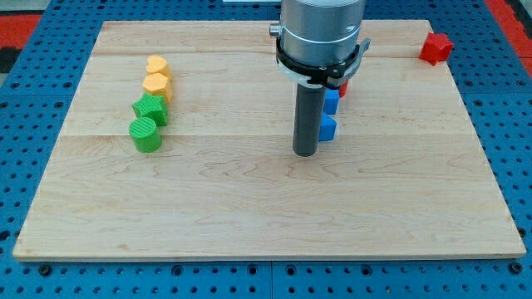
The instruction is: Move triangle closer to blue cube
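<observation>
My tip (305, 154) rests on the wooden board (249, 208) near its middle. Two blue blocks stand just to its right, partly hidden by the rod: one (328, 129) touches or nearly touches the rod just above the tip, the other (332, 101) sits right behind it toward the view's top. The upper one is the cube and the lower one the triangle. A red block (343, 87) peeks out behind the upper blue one, mostly hidden by the arm.
A red star-like block (435, 47) sits at the board's top right edge. At the left stand a yellow heart (157, 65), a yellow block (156, 84), a green star-like block (150, 108) and a green cylinder (145, 134), in a close column.
</observation>
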